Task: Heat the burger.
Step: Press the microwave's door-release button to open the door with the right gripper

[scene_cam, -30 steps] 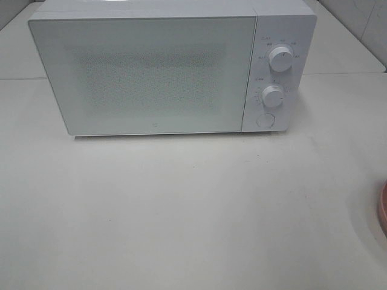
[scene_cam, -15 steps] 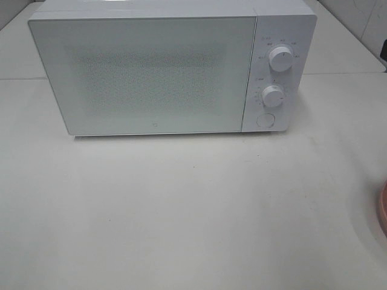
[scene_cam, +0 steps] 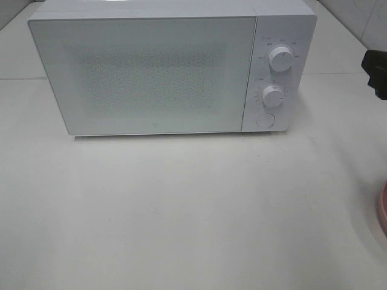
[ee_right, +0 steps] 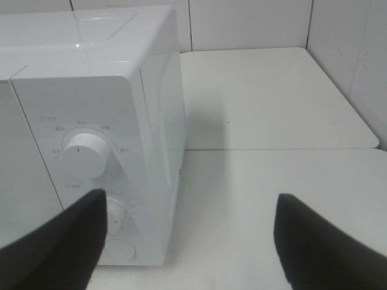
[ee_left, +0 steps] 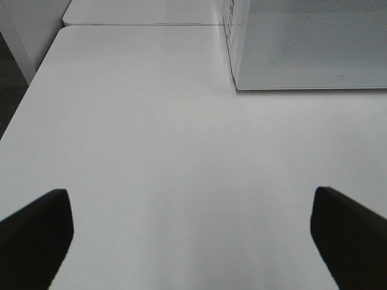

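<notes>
A dark part of the right arm (scene_cam: 376, 72) now enters at the right edge, at 3 o'clock from the microwave (scene_cam: 157, 72).

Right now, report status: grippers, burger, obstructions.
Left gripper open, empty, over table. Right gripper open, empty, near microwave. Burger not in view. Microwave door shut.

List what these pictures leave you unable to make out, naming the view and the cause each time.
1. Burger: in no view. Whether it sits on the pink plate cannot be told, since the exterior high view's right edge cuts the plate off.
2. Microwave inside: hidden behind its closed, speckled door in every view.
3. Labels around the upper knob: too small to read, exterior high and right wrist views.
</notes>
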Controlling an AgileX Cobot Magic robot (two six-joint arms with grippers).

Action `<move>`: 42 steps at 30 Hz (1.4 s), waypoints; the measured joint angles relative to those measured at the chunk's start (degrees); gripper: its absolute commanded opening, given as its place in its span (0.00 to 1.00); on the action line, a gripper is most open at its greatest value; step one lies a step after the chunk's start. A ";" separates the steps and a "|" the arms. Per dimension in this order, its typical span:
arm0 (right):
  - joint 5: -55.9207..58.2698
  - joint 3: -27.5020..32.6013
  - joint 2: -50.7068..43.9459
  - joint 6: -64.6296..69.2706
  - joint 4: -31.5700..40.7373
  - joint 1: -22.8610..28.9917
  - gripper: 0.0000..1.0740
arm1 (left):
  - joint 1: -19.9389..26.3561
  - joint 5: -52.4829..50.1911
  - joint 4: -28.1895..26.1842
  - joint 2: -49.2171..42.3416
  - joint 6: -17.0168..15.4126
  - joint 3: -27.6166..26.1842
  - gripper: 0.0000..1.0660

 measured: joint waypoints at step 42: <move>-37.24 1.32 35.64 -19.77 44.92 38.45 0.68 | 0.00 0.00 0.00 0.00 0.06 0.00 0.94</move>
